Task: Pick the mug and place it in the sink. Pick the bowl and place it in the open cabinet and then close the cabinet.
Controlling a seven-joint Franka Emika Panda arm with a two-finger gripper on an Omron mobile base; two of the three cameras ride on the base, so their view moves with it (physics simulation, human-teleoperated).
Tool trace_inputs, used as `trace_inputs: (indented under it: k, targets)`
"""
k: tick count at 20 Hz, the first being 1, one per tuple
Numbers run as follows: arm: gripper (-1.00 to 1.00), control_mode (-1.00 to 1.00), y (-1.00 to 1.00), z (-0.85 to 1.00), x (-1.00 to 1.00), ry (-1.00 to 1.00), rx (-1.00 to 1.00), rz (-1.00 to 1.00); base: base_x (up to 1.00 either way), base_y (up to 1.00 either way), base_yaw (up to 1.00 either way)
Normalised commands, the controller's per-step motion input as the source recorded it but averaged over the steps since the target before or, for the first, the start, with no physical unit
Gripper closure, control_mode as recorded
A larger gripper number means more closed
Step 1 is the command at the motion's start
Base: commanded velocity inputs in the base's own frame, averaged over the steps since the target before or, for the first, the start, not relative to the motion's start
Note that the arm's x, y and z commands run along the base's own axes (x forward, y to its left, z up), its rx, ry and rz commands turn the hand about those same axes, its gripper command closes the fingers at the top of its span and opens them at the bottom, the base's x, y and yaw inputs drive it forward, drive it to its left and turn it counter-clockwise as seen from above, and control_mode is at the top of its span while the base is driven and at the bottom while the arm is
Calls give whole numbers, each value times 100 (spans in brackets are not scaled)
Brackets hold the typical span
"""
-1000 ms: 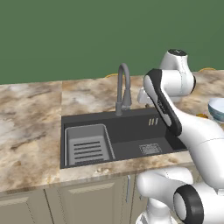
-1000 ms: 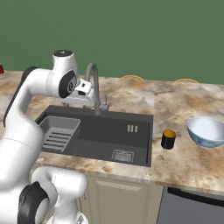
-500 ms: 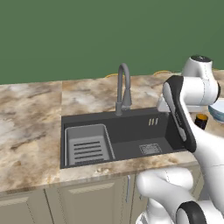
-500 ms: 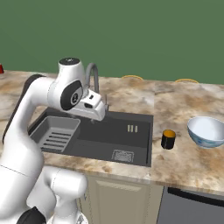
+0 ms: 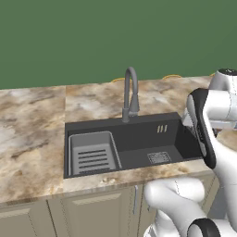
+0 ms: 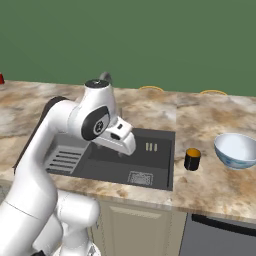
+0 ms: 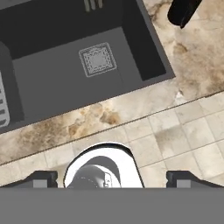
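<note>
The small black mug [image 6: 192,159] with an orange inside stands on the marble counter just right of the sink [image 6: 155,170]. The white bowl [image 6: 236,150] with blue markings sits further right. My gripper [image 6: 127,149] hangs over the sink's middle, well left of the mug. In the hand view its two dark fingertips [image 7: 41,178] stand wide apart, so my gripper [image 7: 113,179] is open and holds nothing. That view looks down on the sink [image 7: 144,48] with its drain, and the mug [image 7: 183,11] is at the upper right. The cabinet is out of view.
A grey gooseneck faucet [image 5: 131,92] rises behind the basin. A slotted tray [image 5: 92,155] fills the sink's left part. My own arm [image 5: 203,125] covers the counter right of the sink in the left base view. Beige base cabinets [image 6: 135,225] run below the counter.
The hand has swung away from the faucet, rightward and down over the sink basin. The jaws have opened a little wider. Mug and bowl have not moved.
</note>
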Motion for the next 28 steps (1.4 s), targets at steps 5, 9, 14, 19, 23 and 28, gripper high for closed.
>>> trace_inputs:
  k: [5, 9, 14, 19, 23, 28]
  targets:
    - [-100, -100, -61, -27, 0, 9, 1, -8, 0, 0, 0]
    - [-100, -100, -63, -24, 0, 25, 4, -3, 0, 0, 0]
    - [-100, -100, -64, -21, 0, 21, 4, -4, 0, 0, 0]
    - [-100, -100, -63, -16, 0, 12, 4, -2, 0, 0, 0]
    - [-100, -100, -42, -11, 0, 1, 1, 0, 0, 0, 0]
    - [-100, -100, -11, -11, 6, -12, 0, 0, 0, 0, 0]
